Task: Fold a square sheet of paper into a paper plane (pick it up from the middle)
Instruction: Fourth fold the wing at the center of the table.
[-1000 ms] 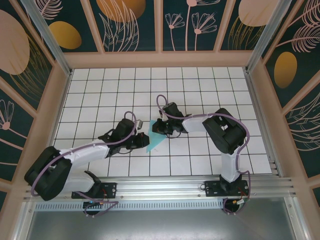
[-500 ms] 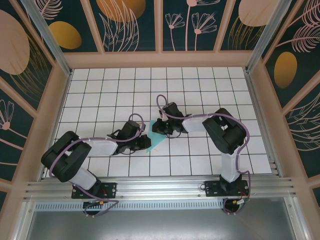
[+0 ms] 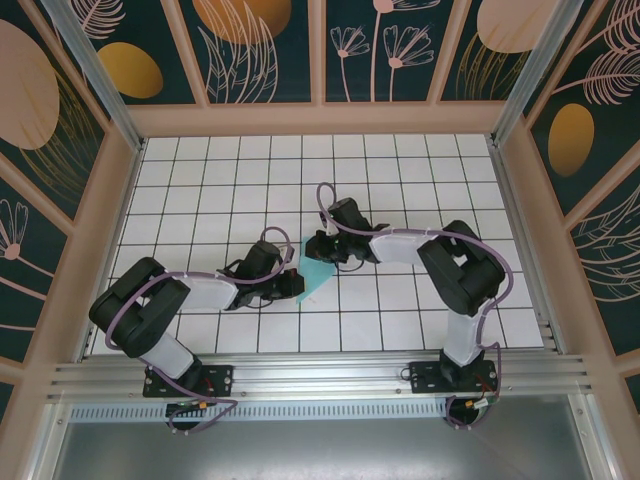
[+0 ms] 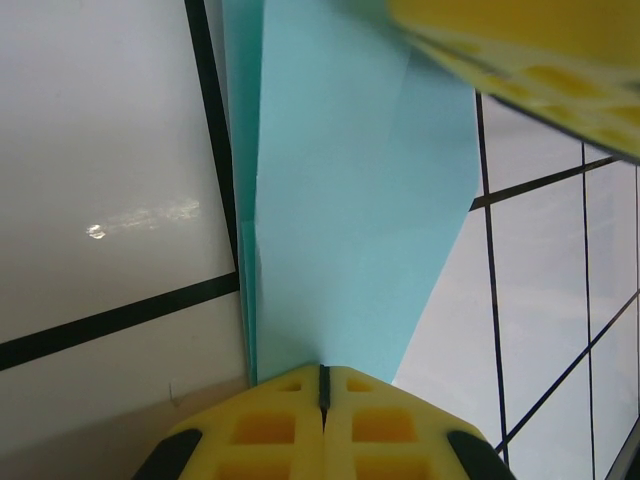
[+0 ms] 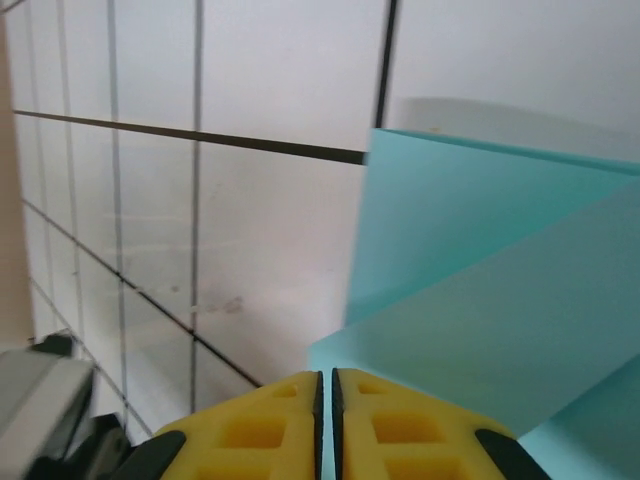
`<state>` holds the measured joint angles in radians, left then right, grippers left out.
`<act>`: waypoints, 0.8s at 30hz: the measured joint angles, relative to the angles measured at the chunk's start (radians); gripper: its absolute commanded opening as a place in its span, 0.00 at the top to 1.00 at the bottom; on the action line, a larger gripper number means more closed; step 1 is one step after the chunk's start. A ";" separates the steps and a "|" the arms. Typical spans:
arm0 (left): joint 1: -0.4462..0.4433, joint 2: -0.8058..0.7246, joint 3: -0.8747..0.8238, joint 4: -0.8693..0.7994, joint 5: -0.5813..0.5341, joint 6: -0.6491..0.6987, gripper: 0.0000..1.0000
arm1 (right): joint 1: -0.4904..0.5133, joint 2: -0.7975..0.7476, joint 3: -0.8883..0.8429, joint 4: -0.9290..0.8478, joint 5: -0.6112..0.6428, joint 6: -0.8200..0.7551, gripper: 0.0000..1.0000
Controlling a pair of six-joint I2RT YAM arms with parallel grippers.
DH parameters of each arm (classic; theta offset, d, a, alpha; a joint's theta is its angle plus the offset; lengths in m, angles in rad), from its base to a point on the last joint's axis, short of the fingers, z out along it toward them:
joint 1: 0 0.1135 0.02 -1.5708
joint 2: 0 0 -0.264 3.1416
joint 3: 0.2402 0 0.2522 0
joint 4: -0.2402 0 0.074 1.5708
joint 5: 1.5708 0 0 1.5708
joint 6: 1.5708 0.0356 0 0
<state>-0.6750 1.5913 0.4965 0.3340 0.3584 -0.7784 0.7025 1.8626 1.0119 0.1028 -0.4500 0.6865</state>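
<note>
The left end effector (image 3: 292, 284) is lying low over the white gridded counter (image 3: 400, 170), and its two yellow fingers are pressing together on the paper (image 3: 318, 275). In the left wrist view the light turquoise paper (image 4: 340, 200) is running straight out from the closed fingertips, widening away from them. It is showing a long crease along its left side, and several layered edges are stacking up just left of that crease. A black grid line is passing under the paper, just ahead of the fingertips.

The right end effector (image 3: 314, 247) is hovering over the paper on the opposite side, at the end farthest from the left end effector. Its yellow fingers (image 5: 380, 430) are slightly apart, with a narrow gap between them, and they are just above the paper. In the right wrist view the paper (image 5: 480, 270) is spreading ahead and to the right of these fingertips in two overlapping angled flaps. Bare counter is lying to their left.

From above, the folded paper is sitting between the two end effectors, and only the left one is touching it.
</note>
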 measured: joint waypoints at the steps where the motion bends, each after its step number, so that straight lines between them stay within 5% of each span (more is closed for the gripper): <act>1: 0.000 0.000 0.000 0.000 0.000 0.000 0.97 | 0.002 -0.003 0.000 0.002 -0.004 0.000 0.87; 24: 0.000 0.014 -0.002 0.012 0.003 0.015 1.00 | 0.048 0.062 -0.017 -0.002 0.004 0.007 0.86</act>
<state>-0.6750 1.6051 0.4942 0.3462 0.3614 -0.7631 0.7509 1.9244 0.9951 0.1005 -0.4458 0.6937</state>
